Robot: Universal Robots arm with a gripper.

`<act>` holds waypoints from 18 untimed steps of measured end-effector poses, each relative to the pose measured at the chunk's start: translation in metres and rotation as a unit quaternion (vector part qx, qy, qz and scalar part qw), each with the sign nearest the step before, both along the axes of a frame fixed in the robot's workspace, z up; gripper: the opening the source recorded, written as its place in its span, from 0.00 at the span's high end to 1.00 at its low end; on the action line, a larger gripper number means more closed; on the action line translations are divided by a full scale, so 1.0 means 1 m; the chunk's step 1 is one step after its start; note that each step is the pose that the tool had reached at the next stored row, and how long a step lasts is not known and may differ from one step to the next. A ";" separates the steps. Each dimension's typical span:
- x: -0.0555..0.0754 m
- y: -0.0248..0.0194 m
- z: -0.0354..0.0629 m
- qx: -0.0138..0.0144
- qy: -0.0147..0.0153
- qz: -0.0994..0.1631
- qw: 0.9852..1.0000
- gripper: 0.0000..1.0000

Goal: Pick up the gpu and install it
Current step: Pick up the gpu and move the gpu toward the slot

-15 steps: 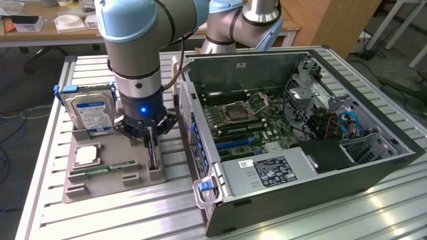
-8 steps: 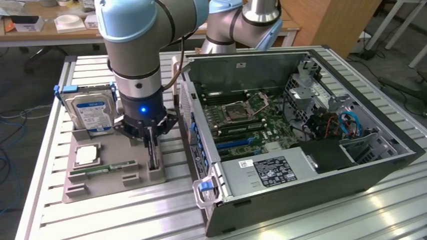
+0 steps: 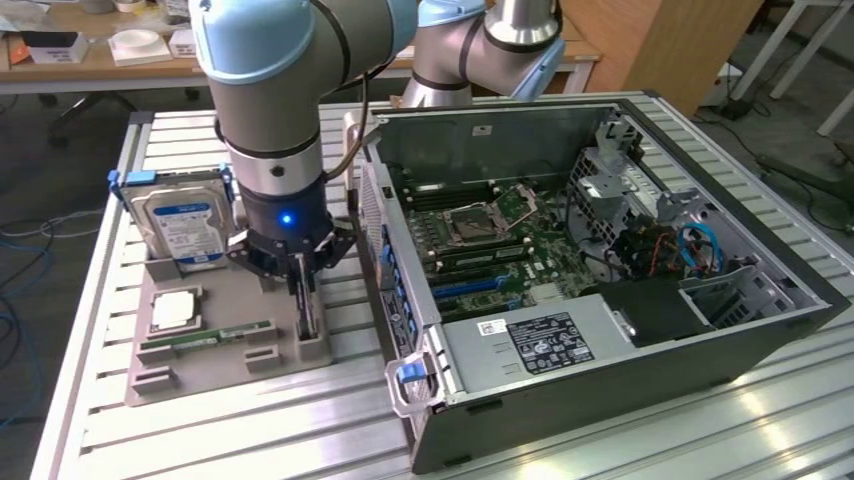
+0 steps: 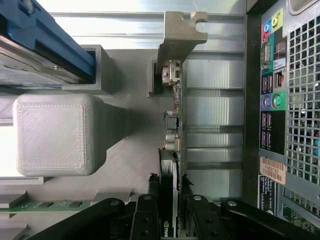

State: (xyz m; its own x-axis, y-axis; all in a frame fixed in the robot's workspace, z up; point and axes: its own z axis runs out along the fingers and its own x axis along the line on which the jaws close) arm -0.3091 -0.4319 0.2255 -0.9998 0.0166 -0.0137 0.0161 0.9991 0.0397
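Over tray (image 3: 214,380) slot, gripper (image 4: 169,212) jaws pinching gpu (image 4: 176,115) edge: you're at pick-up step, card seated. Case (image 3: 747,340) at 3 o'clock in exterior view; lifting likely calls for straight pull.

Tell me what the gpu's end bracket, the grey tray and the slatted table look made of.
Silvery end bracket of the thin dark gpu: likely bare stamped metal, matte sheen. Grey parts tray: probably 3D-printed plastic, fine layer lines. Slatted table: apparently brushed aluminium, reflective streaks.
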 end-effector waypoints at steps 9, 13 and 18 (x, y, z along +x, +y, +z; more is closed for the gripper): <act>0.000 -0.0003 0.0230 -0.001 0.001 0.000 1.000 0.73; 0.001 -0.0006 0.0320 -0.001 0.002 0.000 1.000 0.73; 0.002 -0.0006 0.0430 -0.001 0.003 0.000 1.000 0.73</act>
State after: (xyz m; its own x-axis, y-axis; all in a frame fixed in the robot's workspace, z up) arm -0.3073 -0.4324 0.2685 -0.9998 0.0164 -0.0084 0.0160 0.9991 0.0386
